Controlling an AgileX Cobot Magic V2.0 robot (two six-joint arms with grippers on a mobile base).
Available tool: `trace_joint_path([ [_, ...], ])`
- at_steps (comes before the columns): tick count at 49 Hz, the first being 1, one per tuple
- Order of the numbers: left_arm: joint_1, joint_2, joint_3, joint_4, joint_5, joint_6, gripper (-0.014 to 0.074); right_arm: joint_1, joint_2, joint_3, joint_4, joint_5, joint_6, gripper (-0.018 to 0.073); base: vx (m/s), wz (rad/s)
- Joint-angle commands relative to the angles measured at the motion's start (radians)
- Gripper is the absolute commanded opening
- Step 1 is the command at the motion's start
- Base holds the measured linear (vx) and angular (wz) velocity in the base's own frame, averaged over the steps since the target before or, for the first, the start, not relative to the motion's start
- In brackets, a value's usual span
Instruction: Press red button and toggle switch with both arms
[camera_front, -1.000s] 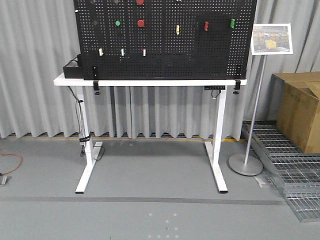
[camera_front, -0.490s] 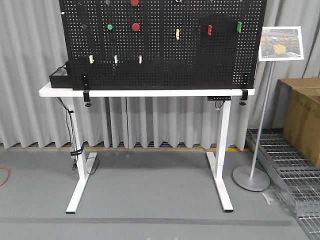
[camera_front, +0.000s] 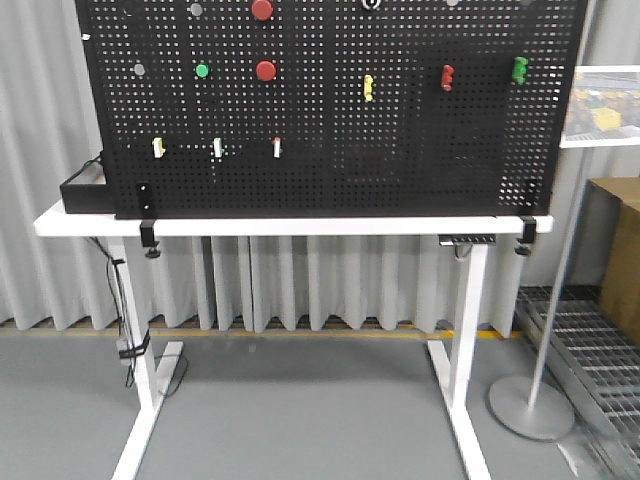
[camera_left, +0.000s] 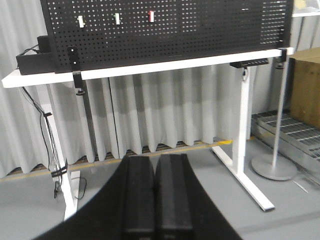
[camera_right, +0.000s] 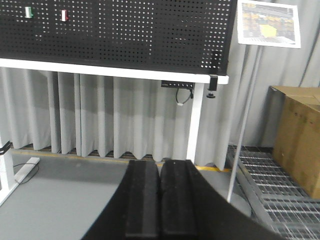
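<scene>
Pegboard (camera_front: 330, 150) stands upright on the table (camera_front: 300, 226), with the red button (camera_front: 262, 9) at its top edge, left of the toggle switch (camera_front: 371, 3). I hold the left gripper (camera_left: 155, 195) and right gripper (camera_right: 160, 197) low, fingers pressed together on nothing, likely as blunt tips for pushing.

on the 1 pegboard (camera_front: 330, 170): 2 red round buttons (camera_front: 262, 9) (camera_front: 265, 70), 1 green button (camera_front: 202, 70), 2 grey discs (camera_front: 196, 9) (camera_front: 139, 69), 3 white rockers (camera_front: 158, 147) (camera_front: 217, 148) (camera_front: 277, 147). 3 knobbly handles: 1 yellow handle (camera_front: 368, 87), 1 red handle (camera_front: 447, 77), 1 green handle (camera_front: 520, 69). also 1 white table (camera_front: 300, 226), 2 clamps (camera_front: 150, 238) (camera_front: 524, 236), 1 black box (camera_front: 82, 192), 1 sign stand (camera_front: 528, 412), 1 cardboard box (camera_front: 625, 250).
</scene>
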Motion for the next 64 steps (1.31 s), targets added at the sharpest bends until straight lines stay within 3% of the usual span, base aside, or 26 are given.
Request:
trace_joint_path([
  [1,-0.001,-0.016,0.034,0.0,-0.084,-0.011,0.0002,0.0,-0.01,0.011,-0.009,-0.082,0.0,-0.0003,0.45,0.03],
  [64,-0.001,-0.016,0.034,0.0,-0.084,-0.011,0.0002,0.0,-0.01,0.011,-0.009,-0.082,0.003,-0.0003,0.43,0.01],
])
